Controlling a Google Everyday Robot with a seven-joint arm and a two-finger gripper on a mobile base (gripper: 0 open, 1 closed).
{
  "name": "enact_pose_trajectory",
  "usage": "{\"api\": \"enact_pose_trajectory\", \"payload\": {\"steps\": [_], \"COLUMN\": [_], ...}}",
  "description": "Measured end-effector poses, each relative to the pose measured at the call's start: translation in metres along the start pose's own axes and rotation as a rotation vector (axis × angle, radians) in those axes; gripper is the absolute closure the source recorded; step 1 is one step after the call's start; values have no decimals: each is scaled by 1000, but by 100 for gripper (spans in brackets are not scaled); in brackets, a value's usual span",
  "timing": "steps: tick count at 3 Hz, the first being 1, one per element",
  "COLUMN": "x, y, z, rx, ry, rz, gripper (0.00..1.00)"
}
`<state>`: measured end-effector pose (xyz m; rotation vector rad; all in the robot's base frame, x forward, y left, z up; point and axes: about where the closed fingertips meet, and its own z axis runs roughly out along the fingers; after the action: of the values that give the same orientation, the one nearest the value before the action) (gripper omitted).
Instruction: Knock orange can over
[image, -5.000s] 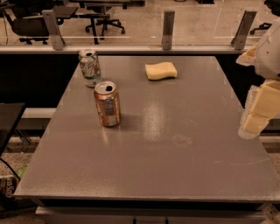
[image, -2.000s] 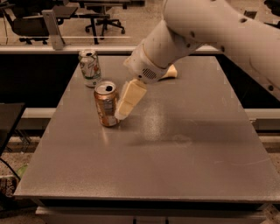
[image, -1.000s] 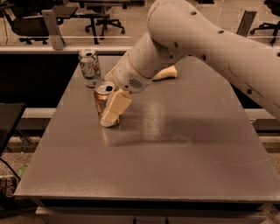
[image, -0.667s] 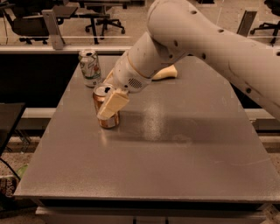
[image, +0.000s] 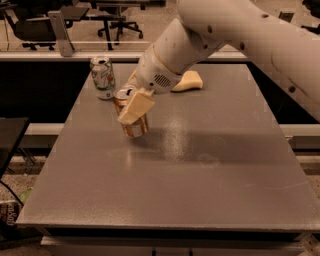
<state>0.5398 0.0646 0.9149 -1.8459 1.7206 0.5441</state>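
Cream, blocky gripper (image: 135, 107) at the tip of a smooth, rounded white arm (image: 225, 35), set right against the upper front of the orange can (image: 135, 129), covering much of that shiny copper cylinder; closing on it. Just beyond and left of the gripper, an upright white-and-green can (image: 102, 77); beyond and right, a soft yellow wedge-shaped sponge (image: 186, 81). Underneath everything, a matte, speckled grey tabletop (image: 200, 175).

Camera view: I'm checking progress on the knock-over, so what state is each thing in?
Orange can: held just off the table, leaning slightly, not knocked over.
White-and-green can: upright, apart from the arm.
Yellow sponge: lying flat on the far part of the table.
Claw: low, against the orange can's upper side.
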Motion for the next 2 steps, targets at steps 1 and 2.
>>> {"api": "enact_pose_trajectory", "payload": {"steps": [1, 2], "x": [11, 28], "y": [-5, 0], "z": [-29, -48], "rx": [-9, -39], "ry": [128, 303], "rz": [17, -5], "gripper": [100, 100]}}
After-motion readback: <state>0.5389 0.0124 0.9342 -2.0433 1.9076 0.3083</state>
